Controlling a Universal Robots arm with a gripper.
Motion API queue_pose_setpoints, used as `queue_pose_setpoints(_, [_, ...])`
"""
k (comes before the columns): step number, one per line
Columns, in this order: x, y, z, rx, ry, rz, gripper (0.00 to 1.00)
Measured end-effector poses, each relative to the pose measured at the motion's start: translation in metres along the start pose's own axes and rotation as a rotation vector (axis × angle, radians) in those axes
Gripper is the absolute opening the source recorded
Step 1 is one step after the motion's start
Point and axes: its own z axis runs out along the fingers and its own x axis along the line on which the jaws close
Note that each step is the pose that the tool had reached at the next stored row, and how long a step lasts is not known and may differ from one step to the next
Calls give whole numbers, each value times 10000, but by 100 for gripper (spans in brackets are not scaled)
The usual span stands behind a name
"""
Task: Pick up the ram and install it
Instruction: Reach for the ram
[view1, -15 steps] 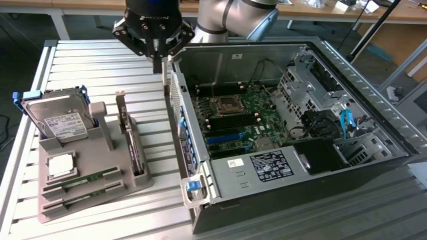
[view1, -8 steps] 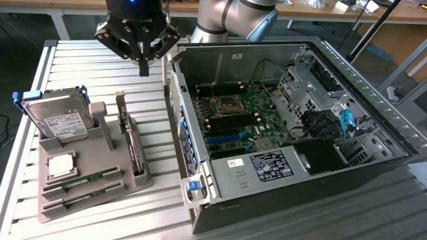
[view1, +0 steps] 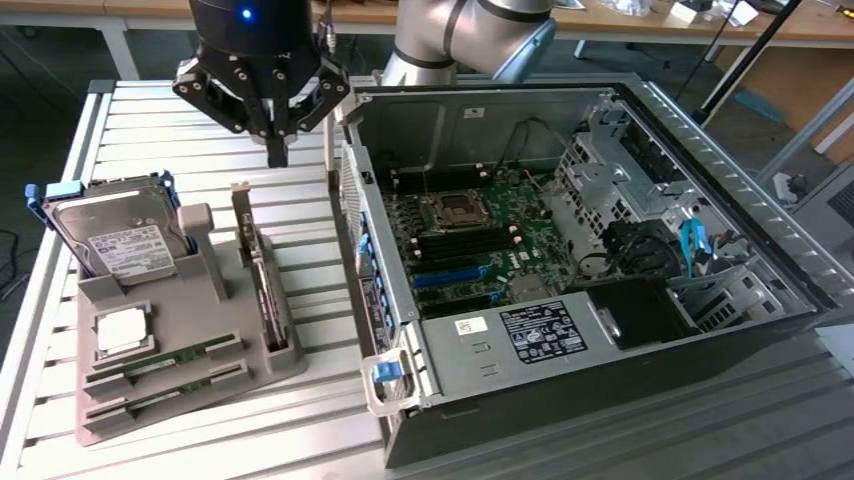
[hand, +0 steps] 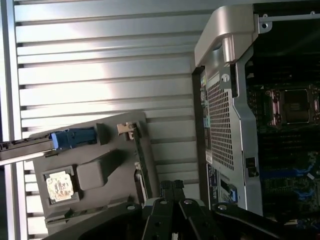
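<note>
Slatted table (view1: 160, 110), grey holder (view1: 267, 372), open computer case (view1: 601, 412)

I see a slatted metal bench (view1: 147, 120) with a grey holder (view1: 200, 270) near its edge at the exterior view's left. The holder carries an upright hard drive (view1: 127, 240) in a blue frame, a square silver processor chip (view1: 120, 330) and a dark expansion card (view1: 267, 295). Just beside the holder lies an open computer case (view1: 561, 420), its motherboard (view1: 467, 250) exposed.
</note>
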Motion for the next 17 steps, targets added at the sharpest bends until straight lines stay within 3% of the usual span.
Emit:
queue_pose_setpoints(8, [27,-210,-1,5,0,-5,11])
queue_pose_setpoints(17, [16,-474,-5,68,-3,-11,11])
